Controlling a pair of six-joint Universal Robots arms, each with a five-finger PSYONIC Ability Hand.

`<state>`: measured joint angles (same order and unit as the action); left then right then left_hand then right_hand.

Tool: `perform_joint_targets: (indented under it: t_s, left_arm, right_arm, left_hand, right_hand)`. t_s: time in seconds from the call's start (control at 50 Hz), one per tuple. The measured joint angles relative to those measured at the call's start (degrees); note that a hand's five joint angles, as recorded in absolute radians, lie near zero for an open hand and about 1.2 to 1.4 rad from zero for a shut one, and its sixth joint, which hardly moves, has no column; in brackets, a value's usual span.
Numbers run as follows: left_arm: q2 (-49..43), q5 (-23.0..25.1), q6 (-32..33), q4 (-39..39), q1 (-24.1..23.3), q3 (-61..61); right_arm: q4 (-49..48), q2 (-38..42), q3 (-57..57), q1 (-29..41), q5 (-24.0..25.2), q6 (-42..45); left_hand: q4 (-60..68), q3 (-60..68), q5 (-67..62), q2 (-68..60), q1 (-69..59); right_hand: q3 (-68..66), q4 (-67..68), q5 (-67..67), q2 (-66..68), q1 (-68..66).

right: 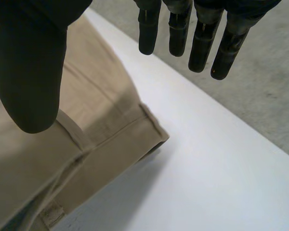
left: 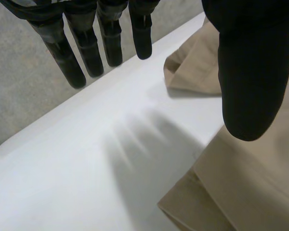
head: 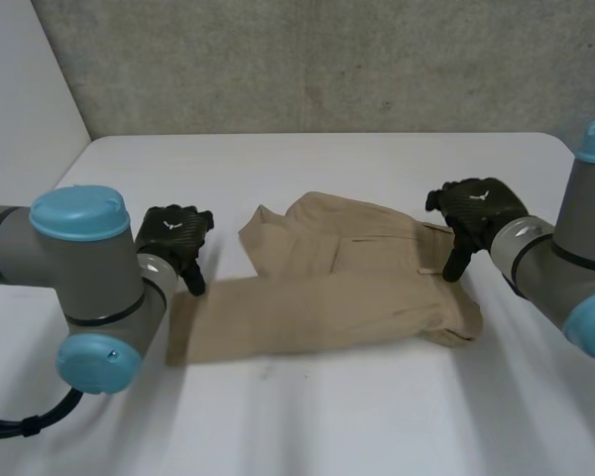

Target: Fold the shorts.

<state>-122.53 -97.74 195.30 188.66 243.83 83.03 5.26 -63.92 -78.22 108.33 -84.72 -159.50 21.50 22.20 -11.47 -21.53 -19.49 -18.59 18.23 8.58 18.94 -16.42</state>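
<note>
Tan shorts lie on the white table, one leg folded over across the front and the other leg's hem sticking out at the back left. My left hand hovers just above the folded leg's left end, open, fingers straight and holding nothing; the cloth lies under its thumb. My right hand hangs over the waistband end at the right, open too, its fingers straight above the bare table and the waistband corner beneath its thumb.
A grey wall runs behind the table's far edge. Bare tabletop spreads in front of the shorts and on both sides. My two arms flank the garment.
</note>
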Motion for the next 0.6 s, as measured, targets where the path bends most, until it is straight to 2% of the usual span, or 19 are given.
perform_joint_targets:
  t_s: [0.16, 0.26, 0.34, 0.4, 0.6]
  left_arm:
    - [5.0, -1.4, -0.2, -2.4, -0.6, 4.0]
    - [12.2, -0.9, -0.3, -2.5, -0.3, 10.7]
    - [17.5, -0.6, -0.4, -2.5, -0.2, 16.3]
    - [21.4, -0.4, -0.4, -2.5, -0.1, 21.0]
    - [25.3, 3.1, -0.4, -2.4, 0.3, 29.4]
  right_arm:
    - [-0.9, -9.5, -7.8, -0.6, 0.2, -1.4]
    - [-0.5, -15.5, -14.5, -0.7, 3.8, 0.4]
    - [-0.2, -17.8, -18.7, -0.7, 6.8, 2.3]
    - [-0.3, -19.2, -22.7, -0.7, 9.0, 3.8]
    - [-4.3, -19.0, -28.0, -0.5, 9.9, 4.8]
  left_hand:
    - [-3.4, -3.6, 3.7, 3.3, 0.7]
    - [-3.4, -3.6, 3.7, 3.3, 0.7]
    - [-3.3, -3.6, 3.6, 3.3, 0.7]
    - [-3.2, -3.5, 2.5, 2.5, 0.4]
    - [1.0, 0.4, -1.3, -1.0, -3.0]
  right_hand:
    - [-0.2, 0.4, 0.6, -0.4, 0.1]
    - [-5.8, 6.4, 5.3, 5.2, -4.7]
    - [-6.2, 6.7, 5.6, 5.5, -4.9]
    - [-11.3, 11.8, 10.1, 11.0, -9.2]
    - [-15.6, 15.7, 14.1, 15.3, -12.9]
